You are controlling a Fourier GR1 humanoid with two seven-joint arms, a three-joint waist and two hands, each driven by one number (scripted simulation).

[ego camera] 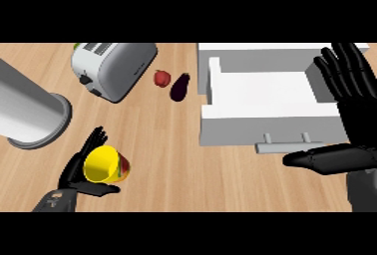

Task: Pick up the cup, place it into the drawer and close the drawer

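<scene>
While the left hand [83,172] is holding its fingers [94,142] open beside the yellow cup [105,164], the cup is appearing rigid, light and smooth-walled. Gripping round its side wall is looking soundest. The right hand [346,99] is resting open-fingered beside the open drawer [258,102].

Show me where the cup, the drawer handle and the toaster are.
cup [101,163]: head view, yellow inside wall.
drawer handle [288,146]: head view, middle of the bar.
toaster [121,67]: head view, grey side panel.

We see our left hand [80,172] low near the counter's front-left edge, fingers and thumb open, its grey forearm entering from below. Our right hand [346,99] stands at the right edge, fingers straight and upward, thumb stretched out leftward.
</scene>
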